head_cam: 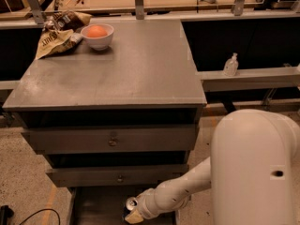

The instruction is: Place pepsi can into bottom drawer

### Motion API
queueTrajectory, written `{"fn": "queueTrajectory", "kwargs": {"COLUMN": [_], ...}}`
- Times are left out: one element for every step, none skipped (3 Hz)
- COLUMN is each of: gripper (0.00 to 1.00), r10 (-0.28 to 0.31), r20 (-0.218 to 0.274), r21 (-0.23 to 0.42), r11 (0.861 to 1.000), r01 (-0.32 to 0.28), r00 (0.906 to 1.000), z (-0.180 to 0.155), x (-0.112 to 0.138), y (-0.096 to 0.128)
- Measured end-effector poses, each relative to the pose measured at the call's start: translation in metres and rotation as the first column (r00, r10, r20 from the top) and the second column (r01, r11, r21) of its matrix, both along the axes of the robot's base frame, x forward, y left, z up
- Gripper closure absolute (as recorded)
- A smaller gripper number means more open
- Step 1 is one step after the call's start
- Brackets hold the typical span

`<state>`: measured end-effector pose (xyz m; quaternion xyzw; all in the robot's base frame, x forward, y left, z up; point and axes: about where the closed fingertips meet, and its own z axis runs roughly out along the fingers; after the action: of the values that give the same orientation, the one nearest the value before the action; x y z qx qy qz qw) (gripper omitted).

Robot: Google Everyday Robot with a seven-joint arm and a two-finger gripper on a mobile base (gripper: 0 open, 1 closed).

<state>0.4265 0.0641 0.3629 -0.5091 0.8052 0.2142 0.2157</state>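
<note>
The pepsi can (130,206) shows only its silver top and a sliver of dark side, low in the view. My gripper (135,212) is at the end of the white arm and is closed around the can, holding it just inside the open bottom drawer (96,207). That drawer is pulled out below the cabinet, a shallow tray with a dark interior. The fingertips are just inside the bottom edge of the view.
Two shut grey drawers with knobs (112,139) sit above. On the cabinet top (131,69) stand a white bowl with an orange fruit (97,34) and a crumpled snack bag (56,32). A small bottle (230,65) stands on the right ledge. A black cable (28,217) lies on the floor.
</note>
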Motion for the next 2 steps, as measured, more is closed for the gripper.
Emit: {"fn": "queueTrajectory", "kwargs": {"gripper": [1.00,0.85], "r10": [0.009,-0.002], "r20": [0.006,0.046], "r21": [-0.030,-0.045], "r11": [0.999,0.999], "r01": [-0.009,0.004], "r00": [0.9999,0.9989], "z": [-0.036,-0.063], "x": [-0.001,0.009], "y": [-0.003,-0.003]}}
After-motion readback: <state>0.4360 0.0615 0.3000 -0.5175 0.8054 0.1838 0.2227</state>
